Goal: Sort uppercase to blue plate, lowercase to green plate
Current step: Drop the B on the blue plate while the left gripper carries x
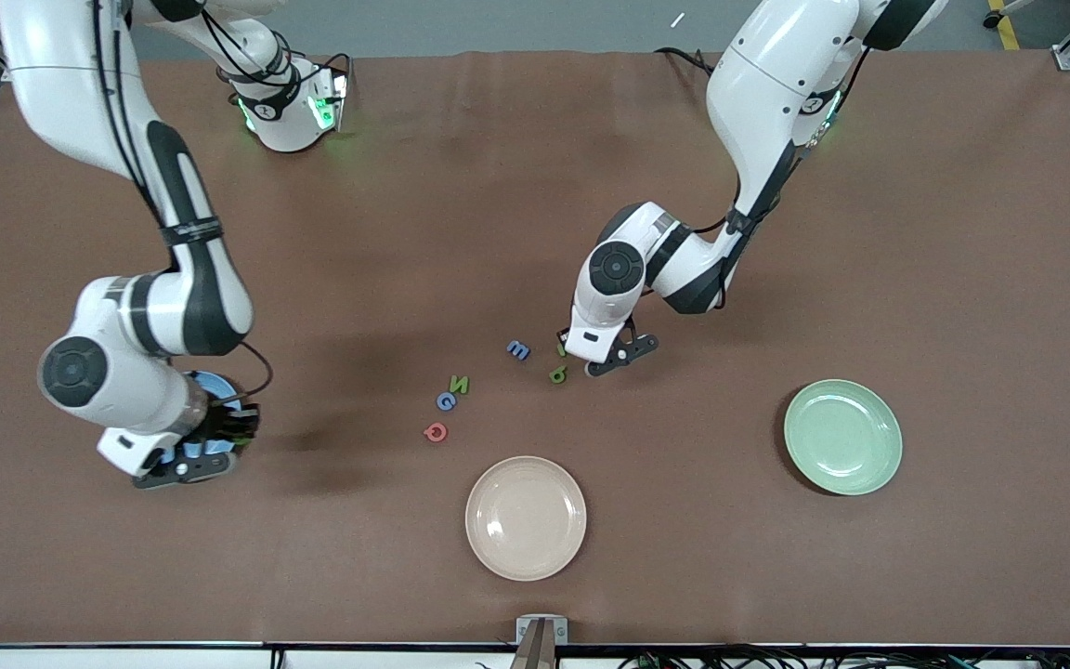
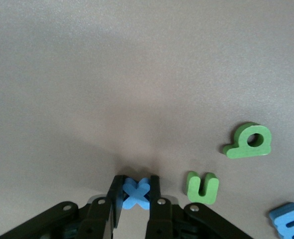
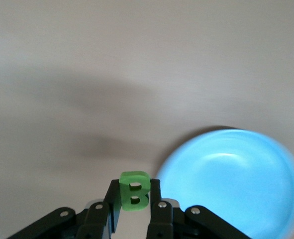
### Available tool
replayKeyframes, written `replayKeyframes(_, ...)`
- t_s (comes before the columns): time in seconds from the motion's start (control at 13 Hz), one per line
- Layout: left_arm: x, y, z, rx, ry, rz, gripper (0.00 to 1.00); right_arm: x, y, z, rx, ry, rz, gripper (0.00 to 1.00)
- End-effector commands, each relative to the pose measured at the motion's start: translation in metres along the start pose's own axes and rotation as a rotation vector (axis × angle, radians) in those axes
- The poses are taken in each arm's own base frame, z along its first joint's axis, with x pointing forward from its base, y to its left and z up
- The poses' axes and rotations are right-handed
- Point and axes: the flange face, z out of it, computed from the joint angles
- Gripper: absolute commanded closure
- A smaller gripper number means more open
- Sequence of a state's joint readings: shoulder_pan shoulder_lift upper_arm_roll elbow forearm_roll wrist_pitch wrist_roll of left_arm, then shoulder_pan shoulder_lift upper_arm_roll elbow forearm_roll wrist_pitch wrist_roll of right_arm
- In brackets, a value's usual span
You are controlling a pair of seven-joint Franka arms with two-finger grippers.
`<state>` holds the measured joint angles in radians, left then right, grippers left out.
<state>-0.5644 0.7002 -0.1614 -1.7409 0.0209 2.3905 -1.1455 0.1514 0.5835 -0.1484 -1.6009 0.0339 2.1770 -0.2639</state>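
Left wrist view: blue x (image 2: 136, 192) pinched between the closed fingers of the left gripper (image 2: 136, 199), down at the brown table (image 2: 137, 74). Just beside it, green n (image 2: 202, 186); a little apart, green b/q-shaped letter (image 2: 248, 141); at the frame's edge, blue m (image 2: 289, 222). Four lowercase letters counted in all.

Right wrist view: green B (image 3: 134, 190) clamped upright in the right gripper (image 3: 135, 199), up in the air, by the rim of the blue plate (image 3: 236, 184), not yet over its middle.

Front view: three more capitals loose on the table, in a small cluster toward the middle — green N (image 1: 460, 384), blue G (image 1: 445, 400), pink-red Q (image 1: 436, 431), the Q nearest the camera. Four capitals with the B. Three plates: blue one mostly hidden under the right arm's wrist, cream-beige plate (image 1: 526, 518) nearest the camera, pale green plate (image 1: 842, 436) toward the left arm's end; neither of these two holding any letter.
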Motion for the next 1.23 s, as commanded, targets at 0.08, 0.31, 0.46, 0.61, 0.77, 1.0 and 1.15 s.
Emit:
replayKeyframes(0.08, 0.008, -0.007, -0.013, 0.009, 0.026, -0.013, 0.99, -0.012, 0.049, 0.028, -0.035, -0.046, -0.091, 0.91)
replayKeyframes(0.31, 0.038, -0.019, -0.061, 0.005, 0.072, -0.046, 1.0, -0.012, 0.058, 0.042, -0.05, -0.02, -0.083, 0.35)
replayKeyframes(0.46, 0.073, -0.041, -0.088, 0.023, 0.123, -0.018, 1.0, -0.011, 0.057, 0.04, -0.051, -0.019, -0.085, 0.23)
replayKeyframes(0.61, 0.133, -0.077, -0.104, 0.031, 0.151, 0.023, 1.0, -0.007, 0.043, 0.037, -0.041, -0.015, -0.085, 0.23)
replayKeyframes(0.77, 0.185, -0.118, -0.11, 0.046, 0.158, 0.1, 1.0, 0.004, 0.005, 0.034, -0.021, -0.007, -0.046, 0.18)
replayKeyframes(1.0, 0.25, -0.185, -0.115, 0.057, 0.15, 0.202, 0.99, 0.014, -0.062, 0.032, 0.065, -0.025, 0.112, 0.18)
replayKeyframes(1.15, 0.27, -0.207, -0.104, 0.066, 0.136, 0.202, 0.98, 0.019, -0.115, 0.029, 0.097, -0.037, 0.218, 0.18)
